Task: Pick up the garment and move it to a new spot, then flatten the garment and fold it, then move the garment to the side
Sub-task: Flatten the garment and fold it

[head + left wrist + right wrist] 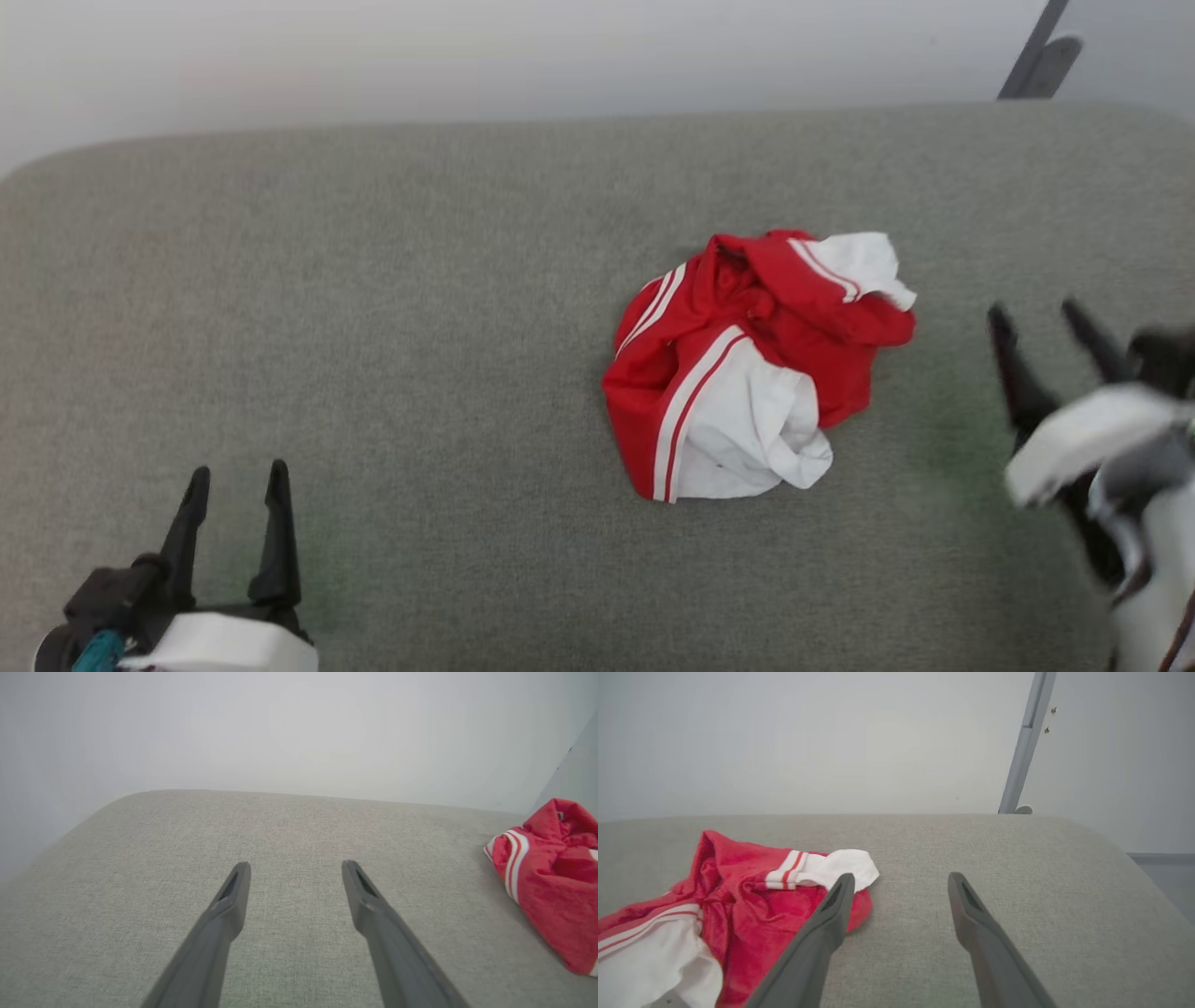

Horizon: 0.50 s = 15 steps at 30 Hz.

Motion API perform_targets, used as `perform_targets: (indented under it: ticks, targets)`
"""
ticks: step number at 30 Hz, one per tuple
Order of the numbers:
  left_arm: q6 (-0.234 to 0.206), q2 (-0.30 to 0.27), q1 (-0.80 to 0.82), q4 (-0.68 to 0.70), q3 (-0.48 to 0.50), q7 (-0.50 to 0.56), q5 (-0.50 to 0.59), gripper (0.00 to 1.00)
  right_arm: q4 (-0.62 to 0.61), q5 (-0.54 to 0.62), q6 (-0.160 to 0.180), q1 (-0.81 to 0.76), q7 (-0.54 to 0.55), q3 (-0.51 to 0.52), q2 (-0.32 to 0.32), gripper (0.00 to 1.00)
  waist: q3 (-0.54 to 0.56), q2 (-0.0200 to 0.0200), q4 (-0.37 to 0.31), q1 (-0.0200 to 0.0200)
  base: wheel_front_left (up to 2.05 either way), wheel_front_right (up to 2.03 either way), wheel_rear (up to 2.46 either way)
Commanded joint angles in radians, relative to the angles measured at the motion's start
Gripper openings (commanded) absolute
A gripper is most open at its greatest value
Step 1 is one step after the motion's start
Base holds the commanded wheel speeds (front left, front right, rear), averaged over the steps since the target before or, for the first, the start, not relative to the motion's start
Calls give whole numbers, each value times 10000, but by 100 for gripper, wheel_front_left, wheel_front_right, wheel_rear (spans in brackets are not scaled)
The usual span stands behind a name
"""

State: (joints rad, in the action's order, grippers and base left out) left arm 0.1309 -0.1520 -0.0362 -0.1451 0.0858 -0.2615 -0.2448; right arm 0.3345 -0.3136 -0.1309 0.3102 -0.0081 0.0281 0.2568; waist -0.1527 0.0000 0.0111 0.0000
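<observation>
My left end effector sits at the lower left of the head view, above the grey fabric-covered tabletop. Its two dark fingers are spread apart with nothing between them. In the left wrist view the left end effector shows the same gap, with bare grey fabric beneath it.

The garment lies right of centre on the tabletop, well apart from the left end effector.
- Condition: crumpled in a heap, not flattened.
- Colour: bright red, with a white panel at the lower front and a second white panel at the upper right.
- Trim: double white stripes run along the red edges.
- Left wrist view: the garment lies at the right edge. A small dark mark near its top fold is too small to read.

My right end effector is near the garment's right side and appears blurred in the head view. Its fingers are spread apart and hold nothing. In the right wrist view the right end effector is over the tabletop, and its left finger overlaps the garment; I cannot tell whether it touches the fabric.

A grey post stands beyond the tabletop's far right edge, against the pale wall.
</observation>
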Motion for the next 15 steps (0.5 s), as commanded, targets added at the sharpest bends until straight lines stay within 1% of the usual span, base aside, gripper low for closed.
perform_targets:
  ticks: [1,4,9,12,15]
  targets:
    - [-9,55,186,10,-24,-52,-53,100,107,-132,3,226,277,-71,109,100,-325,0,181,0,0,0,0]
    - [-9,136,465,-31,-114,-52,-137,100,529,-491,3,1333,1958,-760,959,100,-766,0,396,0,0,0,0]
    - [-9,286,925,-46,-216,-52,-293,100,1200,-1720,3,2949,4705,-1873,1949,100,-1432,0,823,0,0,0,0]
    - [-9,317,1159,0,-267,-52,-347,100,1535,-2399,3,3857,5721,-2162,2286,100,-1786,0,1071,0,0,0,0]
    - [-9,346,1377,48,-311,-52,-383,100,2045,-2718,3,4590,6407,-2352,2428,100,-2109,0,1276,0,0,0,0]
